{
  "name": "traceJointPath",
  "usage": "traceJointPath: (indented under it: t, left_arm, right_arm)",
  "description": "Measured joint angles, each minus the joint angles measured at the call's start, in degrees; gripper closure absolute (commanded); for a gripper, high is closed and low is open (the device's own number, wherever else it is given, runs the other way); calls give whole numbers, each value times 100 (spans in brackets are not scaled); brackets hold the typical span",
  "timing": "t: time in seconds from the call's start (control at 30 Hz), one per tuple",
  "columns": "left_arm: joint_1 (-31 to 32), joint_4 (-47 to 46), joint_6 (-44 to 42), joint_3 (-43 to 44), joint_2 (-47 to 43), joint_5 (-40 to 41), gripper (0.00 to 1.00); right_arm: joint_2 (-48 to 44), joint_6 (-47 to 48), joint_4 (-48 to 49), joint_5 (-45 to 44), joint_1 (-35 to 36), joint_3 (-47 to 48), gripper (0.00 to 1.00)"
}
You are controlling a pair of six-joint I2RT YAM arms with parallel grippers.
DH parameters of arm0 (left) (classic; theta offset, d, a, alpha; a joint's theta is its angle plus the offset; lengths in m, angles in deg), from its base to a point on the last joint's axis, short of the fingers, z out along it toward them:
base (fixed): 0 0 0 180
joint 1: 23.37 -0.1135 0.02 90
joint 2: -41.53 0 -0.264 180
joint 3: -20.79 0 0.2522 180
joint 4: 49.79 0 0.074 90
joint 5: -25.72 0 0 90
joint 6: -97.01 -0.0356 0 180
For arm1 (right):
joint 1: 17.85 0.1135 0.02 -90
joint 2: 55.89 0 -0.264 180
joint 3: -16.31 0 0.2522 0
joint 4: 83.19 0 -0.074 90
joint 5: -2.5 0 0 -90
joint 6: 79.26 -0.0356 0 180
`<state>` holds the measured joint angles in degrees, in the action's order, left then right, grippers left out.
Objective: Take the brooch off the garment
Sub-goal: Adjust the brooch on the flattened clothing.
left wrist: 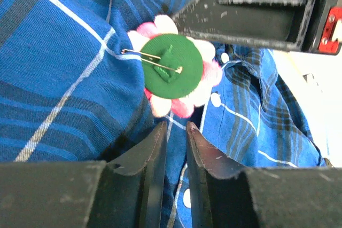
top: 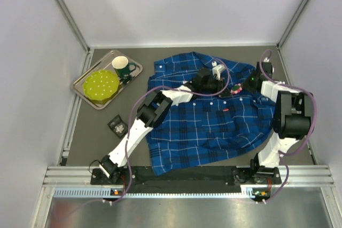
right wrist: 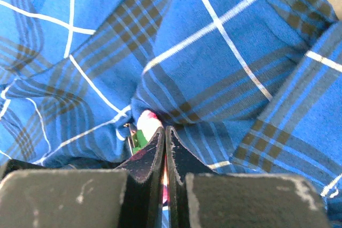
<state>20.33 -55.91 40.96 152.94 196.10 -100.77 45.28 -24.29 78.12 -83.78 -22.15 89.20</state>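
Left hand [left wrist: 175,130] sits close by, nearly closed with just a slim gap and nothing pinched, hovering right below the brooch [left wrist: 172,65]. Brooch is flipped over, so its green felt back and the safety pin [left wrist: 152,60] face up, with one end of the pin reaching onto the garment [left wrist: 59,84] near the buttons. Right hand [right wrist: 163,134] is pressed together and, as far as I can tell from a cramped view, nipping a petal at the brooch's edge to keep it turned over. Garment lies spread across the desk [top: 96,132]. So it's the unpinning step, and the brooch isn't off yet. Next move probably needs the left hand on the pin's clasp end to spring it, then slide the pin out of the cloth.
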Motion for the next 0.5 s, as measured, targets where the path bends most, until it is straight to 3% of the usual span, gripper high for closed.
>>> traceJointPath:
  t: [0.17,0.3,0.5]
  left_arm:
    - [0,-24,-61,-203,-131,13,73]
    - [0,-28,-39,-201,-131,13,73]
    - [-2,-46,181,-188,-127,11,73]
  right_arm:
    - [90,20,155,46,0,179,98]
    - [155,116,256,111,0,251,72]
    - [157,247,238,306,0,227,55]
